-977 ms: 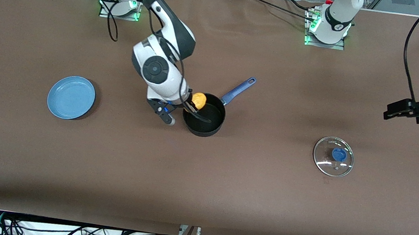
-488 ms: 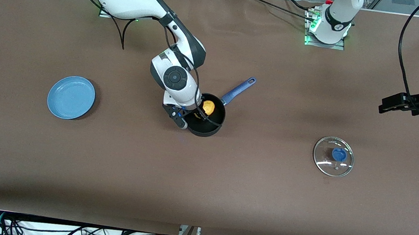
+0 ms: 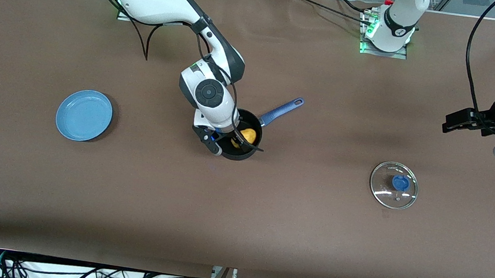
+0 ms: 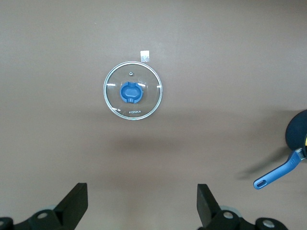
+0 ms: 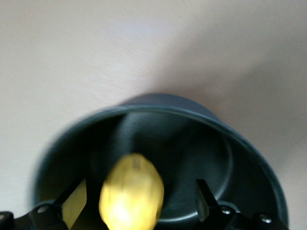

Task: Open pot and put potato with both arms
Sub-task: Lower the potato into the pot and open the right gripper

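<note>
The right gripper (image 3: pixel 233 143) is down over the pot (image 3: pixel 243 135), just left of the front view's centre. In the right wrist view the potato (image 5: pixel 131 196) sits between the fingers (image 5: pixel 204 199), which look spread wider than it, so I'd say the grip is released or nearly so. It is low inside the rim so the potato lands in the pot rather than bouncing out.

The lid (image 3: pixel 393 184) lies flat on the table at lower right, well apart from the pot, leaving the opening free. The left gripper (image 4: pixel 141 203) hangs at the right edge, jaws wide apart and holding nothing, waiting. A plate (image 3: pixel 84 115) sits at mid-left.

Compared with a second ago, the potato has gone from above the rim to down inside. The pot has turned slightly, and the left arm has drifted a little.
</note>
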### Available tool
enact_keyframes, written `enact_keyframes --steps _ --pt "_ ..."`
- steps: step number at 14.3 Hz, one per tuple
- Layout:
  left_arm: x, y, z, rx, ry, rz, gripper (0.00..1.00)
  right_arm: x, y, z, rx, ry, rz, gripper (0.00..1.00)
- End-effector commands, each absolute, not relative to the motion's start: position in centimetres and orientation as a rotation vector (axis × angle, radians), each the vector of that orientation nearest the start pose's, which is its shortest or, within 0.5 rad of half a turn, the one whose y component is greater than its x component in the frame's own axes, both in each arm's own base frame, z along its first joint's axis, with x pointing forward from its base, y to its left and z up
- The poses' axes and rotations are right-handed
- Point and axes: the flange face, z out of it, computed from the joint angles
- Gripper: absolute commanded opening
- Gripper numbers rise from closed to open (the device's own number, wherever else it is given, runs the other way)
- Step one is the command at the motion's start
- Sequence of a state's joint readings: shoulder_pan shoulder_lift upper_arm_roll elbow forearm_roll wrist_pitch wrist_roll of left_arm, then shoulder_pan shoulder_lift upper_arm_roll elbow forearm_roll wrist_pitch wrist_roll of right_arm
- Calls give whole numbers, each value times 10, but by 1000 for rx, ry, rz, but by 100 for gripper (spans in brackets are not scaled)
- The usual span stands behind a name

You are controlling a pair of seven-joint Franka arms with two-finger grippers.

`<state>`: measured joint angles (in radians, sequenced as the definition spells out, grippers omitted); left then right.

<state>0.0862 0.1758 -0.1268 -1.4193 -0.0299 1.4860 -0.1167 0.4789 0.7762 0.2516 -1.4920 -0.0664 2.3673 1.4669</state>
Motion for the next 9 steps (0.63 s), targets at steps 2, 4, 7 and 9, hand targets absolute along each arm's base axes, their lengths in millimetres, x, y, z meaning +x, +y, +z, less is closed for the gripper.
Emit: enact_keyframes --steps 2,4,7,9 --pt "596 -24 593 -3153 -122 178 100 590 441 298 -2789 1159 47 100" --pt "597 -23 592 -3153 -124 178 100 603 410 348 -2829 1128 40 100" --pt "597 -22 593 -3154 -103 175 100 611 352 410 -2978 928 72 100" --pt "597 -21 593 -3147 -48 168 100 615 300 443 -3065 801 124 100"
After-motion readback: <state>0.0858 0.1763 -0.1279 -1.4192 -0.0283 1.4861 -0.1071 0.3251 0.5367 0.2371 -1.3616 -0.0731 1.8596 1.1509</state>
